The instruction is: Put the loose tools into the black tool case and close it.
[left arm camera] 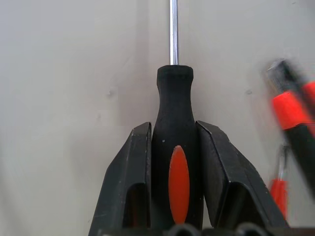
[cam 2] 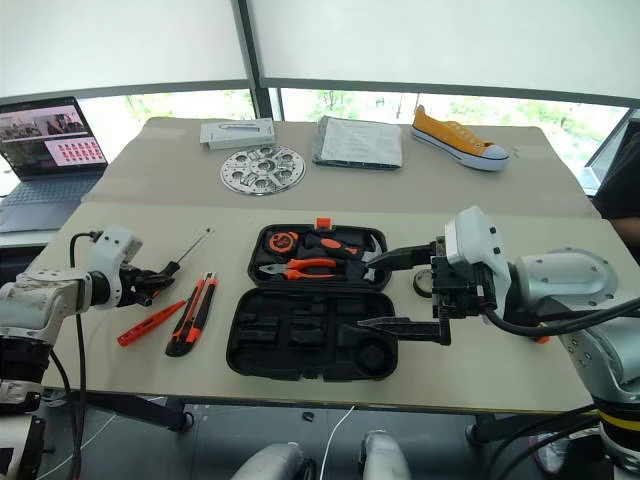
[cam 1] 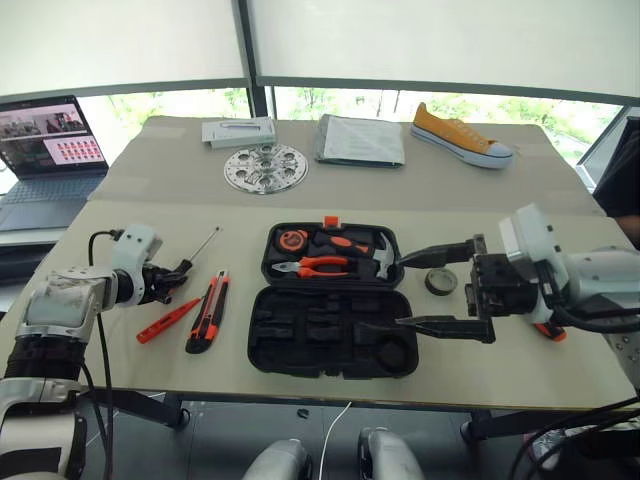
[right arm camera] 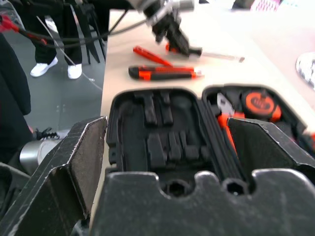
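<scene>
Left gripper (left arm camera: 173, 147) grips screwdriver (left arm camera: 174, 132) | case (cam 1: 330, 345) near half empty

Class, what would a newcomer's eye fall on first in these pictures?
The open black plastic tool case lies mid-table, orange-handled pliers in its far half. The left pincer grips a black-and-orange-handled screwdriver; the right pincer gapes over the case's right edge. A yellow canvas sneaker sits at the back.

No readable text or labels
</scene>
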You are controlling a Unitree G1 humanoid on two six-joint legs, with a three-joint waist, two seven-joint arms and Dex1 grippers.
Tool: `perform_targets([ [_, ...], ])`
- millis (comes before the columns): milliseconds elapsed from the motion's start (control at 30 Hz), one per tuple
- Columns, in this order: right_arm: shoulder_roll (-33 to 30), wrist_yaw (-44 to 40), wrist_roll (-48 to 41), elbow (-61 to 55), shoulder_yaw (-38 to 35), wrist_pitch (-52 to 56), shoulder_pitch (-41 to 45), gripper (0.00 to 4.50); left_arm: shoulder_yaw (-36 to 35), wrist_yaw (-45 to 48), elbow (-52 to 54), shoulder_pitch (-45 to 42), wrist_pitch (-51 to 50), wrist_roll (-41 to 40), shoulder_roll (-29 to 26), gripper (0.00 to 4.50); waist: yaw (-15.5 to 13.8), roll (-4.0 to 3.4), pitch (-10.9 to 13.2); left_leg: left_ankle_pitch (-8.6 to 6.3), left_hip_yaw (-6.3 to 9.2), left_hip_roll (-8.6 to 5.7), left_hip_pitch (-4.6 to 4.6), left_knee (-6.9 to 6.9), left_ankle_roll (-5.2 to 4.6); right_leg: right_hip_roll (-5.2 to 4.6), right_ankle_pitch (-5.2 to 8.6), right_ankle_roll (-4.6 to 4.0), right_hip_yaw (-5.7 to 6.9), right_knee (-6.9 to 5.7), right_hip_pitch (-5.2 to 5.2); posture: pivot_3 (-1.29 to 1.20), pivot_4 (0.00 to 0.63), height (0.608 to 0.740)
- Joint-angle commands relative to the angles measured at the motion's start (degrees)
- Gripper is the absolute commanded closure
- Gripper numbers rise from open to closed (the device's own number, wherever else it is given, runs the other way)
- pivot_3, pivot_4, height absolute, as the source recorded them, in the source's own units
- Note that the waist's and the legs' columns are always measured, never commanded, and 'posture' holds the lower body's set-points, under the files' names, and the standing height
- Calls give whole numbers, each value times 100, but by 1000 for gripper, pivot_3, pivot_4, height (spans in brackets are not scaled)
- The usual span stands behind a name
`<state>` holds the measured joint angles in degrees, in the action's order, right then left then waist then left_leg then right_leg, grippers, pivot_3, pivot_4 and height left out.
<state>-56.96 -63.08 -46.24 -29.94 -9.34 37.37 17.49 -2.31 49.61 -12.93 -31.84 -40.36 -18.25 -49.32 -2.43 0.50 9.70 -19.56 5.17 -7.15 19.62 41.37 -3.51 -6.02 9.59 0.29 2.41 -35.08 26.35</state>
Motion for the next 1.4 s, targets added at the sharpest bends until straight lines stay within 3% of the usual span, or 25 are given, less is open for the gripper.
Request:
perform_targets([
  [33,-127,94,25,-321,-429,3,-397,0,6,1226,1326,-320,630,-525,-234,3651,7,2,1,-1,2,-1,5,12,-1,1,0,0,4,1,0,0,150,737],
  [100,-123,187,150,-433,-521,-80,-649,0,222,1776,1790,-341,830,-639,-291,3651,32,2,1,-2,4,-4,24,8,-4,-4,-9,13,8,7,3,0,150,737],
  [233,5,470,246,-664,-740,-115,-1151,0,1272,2441,2001,-571,1290,-66,-234,3651,73,1,1,-3,2,-17,16,-8,-5,-15,-14,22,4,21,-1,0,150,737],
  [467,123,817,235,-930,-959,-91,-1539,0,2442,2533,1441,-1101,1305,907,271,3651,110,8,5,1,1,-2,11,-4,-1,-4,-24,3,-15,22,-5,0,150,737],
  [1000,182,1102,212,-1011,-1016,-110,-1662,0,2611,2417,1155,-1263,1086,1321,850,3651,99,8,5,6,2,-2,10,10,-9,13,-23,3,-19,17,-3,0,150,737],
  [1033,192,1118,196,-1023,-1006,-106,-1663,0,2568,2404,1150,-1280,1101,1298,883,2643,99,8,5,6,2,-1,10,13,-9,13,-23,3,-19,15,-4,0,150,737],
  [1233,201,1105,151,-1061,-973,-96,-1686,0,2099,2420,1251,-1561,845,906,914,632,85,9,6,5,5,0,16,26,-9,15,-23,4,-17,12,-4,0,150,737],
  [1300,211,1112,155,-1041,-963,-98,-1673,0,2029,2424,1279,-1589,721,833,921,632,87,9,6,5,5,-1,16,27,-10,14,-23,4,-17,11,-4,0,150,737],
  [1400,225,1113,163,-1032,-942,-107,-1666,0,2093,2406,1283,-1506,937,958,889,1357,94,9,6,5,5,-1,15,27,-10,15,-23,4,-17,11,-4,0,150,737],
])
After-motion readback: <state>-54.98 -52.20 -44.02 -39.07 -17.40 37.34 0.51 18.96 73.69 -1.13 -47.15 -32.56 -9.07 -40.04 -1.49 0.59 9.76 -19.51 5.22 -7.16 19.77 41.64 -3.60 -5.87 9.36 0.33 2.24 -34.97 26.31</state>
